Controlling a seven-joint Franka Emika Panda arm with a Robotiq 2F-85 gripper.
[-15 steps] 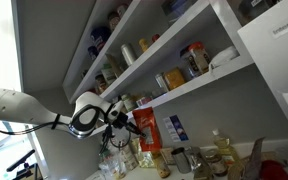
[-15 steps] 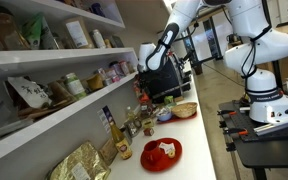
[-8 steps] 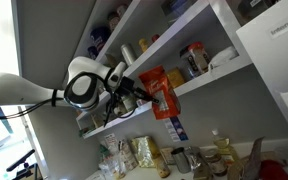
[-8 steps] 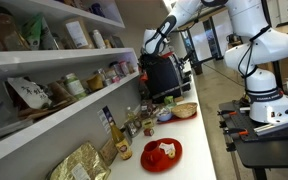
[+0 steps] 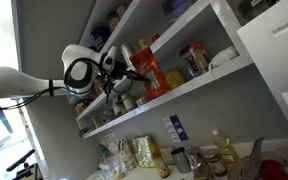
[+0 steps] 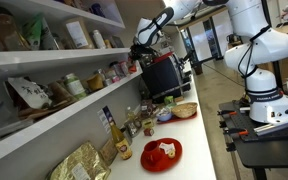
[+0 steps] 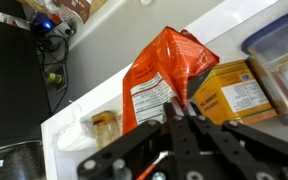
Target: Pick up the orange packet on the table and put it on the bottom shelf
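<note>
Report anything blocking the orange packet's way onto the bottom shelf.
Nothing visible blocks it. The gripper holds the orange packet right at the bottom shelf, facing a gap between a small jar and a yellow tin. The tin is close, so clearance looks tight.

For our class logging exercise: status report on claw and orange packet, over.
Claw shut on flat orange-red packet. Packet held at long white bottom shelf, not released. Yellow-orange box and small glass jar close on either side.
</note>
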